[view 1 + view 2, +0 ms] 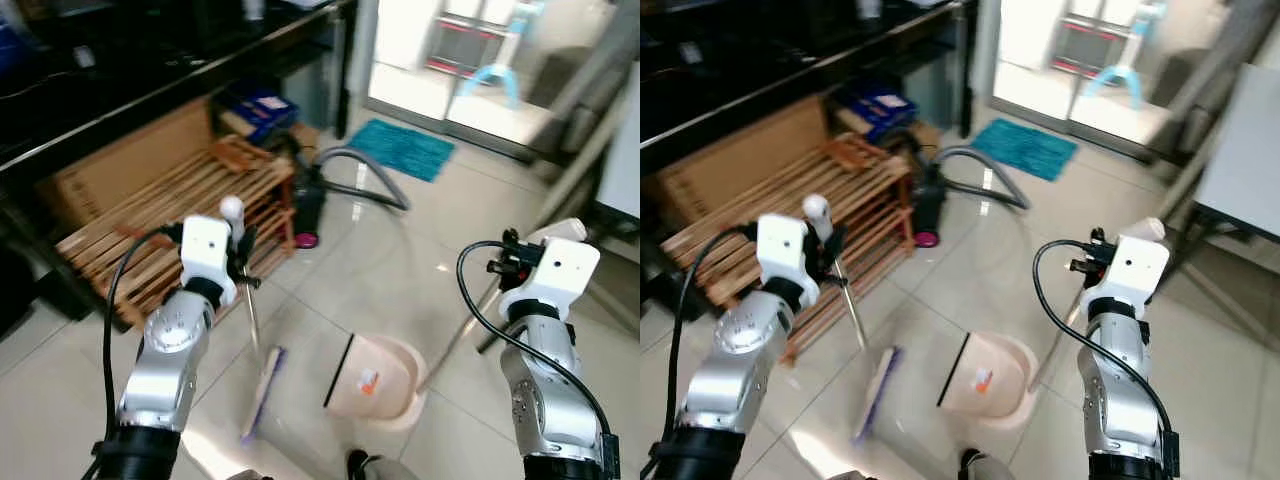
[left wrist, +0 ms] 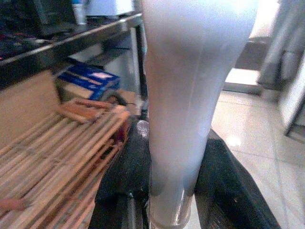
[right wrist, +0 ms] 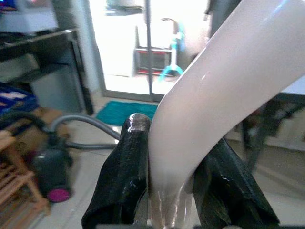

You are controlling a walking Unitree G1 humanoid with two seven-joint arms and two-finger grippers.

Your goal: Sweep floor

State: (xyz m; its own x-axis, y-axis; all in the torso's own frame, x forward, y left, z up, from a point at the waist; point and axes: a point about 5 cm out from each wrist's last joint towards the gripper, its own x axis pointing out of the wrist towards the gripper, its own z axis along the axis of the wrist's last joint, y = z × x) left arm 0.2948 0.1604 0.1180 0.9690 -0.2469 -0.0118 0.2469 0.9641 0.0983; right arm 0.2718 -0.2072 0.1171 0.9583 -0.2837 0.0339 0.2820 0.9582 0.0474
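**Both grippers clamped on handles, broom head and dustpan down on the tiles**

Your left gripper point(image 2: 164, 191) is closed tight on the pale grey broom handle point(image 2: 190, 95); in the left wrist view the handle is pressed between both black fingers point(image 2: 124, 176). Your right gripper point(image 3: 167, 191) grips the cream curved dustpan handle point(image 3: 214, 95) the same way, with no gap on either side.

The head views give you what the wrist views cannot. The thin metal shaft runs down from your left gripper to the purple-and-white broom head point(image 1: 262, 392), which lies on the glossy white tiled floor point(image 1: 380, 250). Just beside it sits the beige plastic dustpan point(image 1: 375, 378), its dark front edge facing the broom head, apart from it.

To your left, a slatted wooden rack point(image 1: 160, 225) lies close behind the broom shaft, under a dark shelf unit point(image 1: 150, 80). Ahead, a dark vacuum cleaner point(image 1: 308, 200) with a grey hose point(image 1: 365, 175) stands near the rack's end. A teal floor mat point(image 1: 402, 148) lies further off by the bright doorway. Between the dustpan and the mat you have open tiles.
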